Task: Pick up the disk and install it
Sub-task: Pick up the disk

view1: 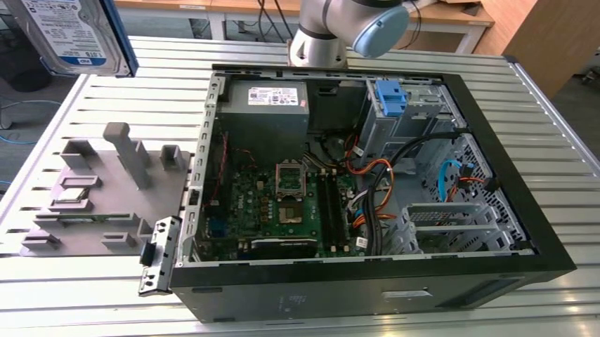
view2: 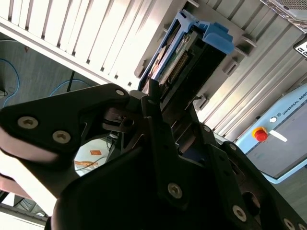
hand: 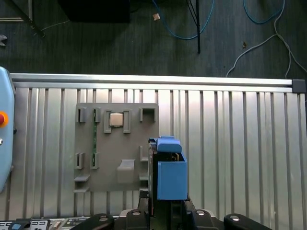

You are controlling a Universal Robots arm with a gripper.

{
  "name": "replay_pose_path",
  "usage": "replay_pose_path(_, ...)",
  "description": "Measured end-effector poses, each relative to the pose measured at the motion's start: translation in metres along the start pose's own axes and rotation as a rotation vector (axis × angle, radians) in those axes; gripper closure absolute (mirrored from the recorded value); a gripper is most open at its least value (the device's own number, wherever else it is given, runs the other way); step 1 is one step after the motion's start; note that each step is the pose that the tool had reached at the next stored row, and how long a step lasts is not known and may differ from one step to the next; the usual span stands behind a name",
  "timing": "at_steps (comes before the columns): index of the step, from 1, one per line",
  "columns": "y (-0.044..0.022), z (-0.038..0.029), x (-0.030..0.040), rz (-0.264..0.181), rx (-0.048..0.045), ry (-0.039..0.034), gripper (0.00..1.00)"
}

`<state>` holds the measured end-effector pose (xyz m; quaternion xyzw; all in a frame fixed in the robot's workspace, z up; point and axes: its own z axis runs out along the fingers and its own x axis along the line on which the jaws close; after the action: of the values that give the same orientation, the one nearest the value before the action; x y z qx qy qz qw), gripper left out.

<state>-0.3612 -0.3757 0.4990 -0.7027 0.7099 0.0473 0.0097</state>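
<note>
Pinching disk [view1: 73, 35] in tool [view2: 156, 103], raised well above slatted counter [hand: 230, 143] near grey parts fixture [hand: 115, 143]; open PC case [view1: 375, 284] alongside.

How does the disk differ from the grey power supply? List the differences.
The disk hangs clamped in the gripper outside the computer case; the power supply sits inside it. The disk is silver with a blue frame; the power supply is plain grey. Both carry a white label.
</note>
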Motion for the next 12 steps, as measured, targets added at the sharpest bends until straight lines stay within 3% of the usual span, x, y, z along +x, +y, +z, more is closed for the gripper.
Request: replay_pose_path(12, -0.0247, -0.0013, -0.0003, 0.0, -0.0001, 0.0001, 0.65)
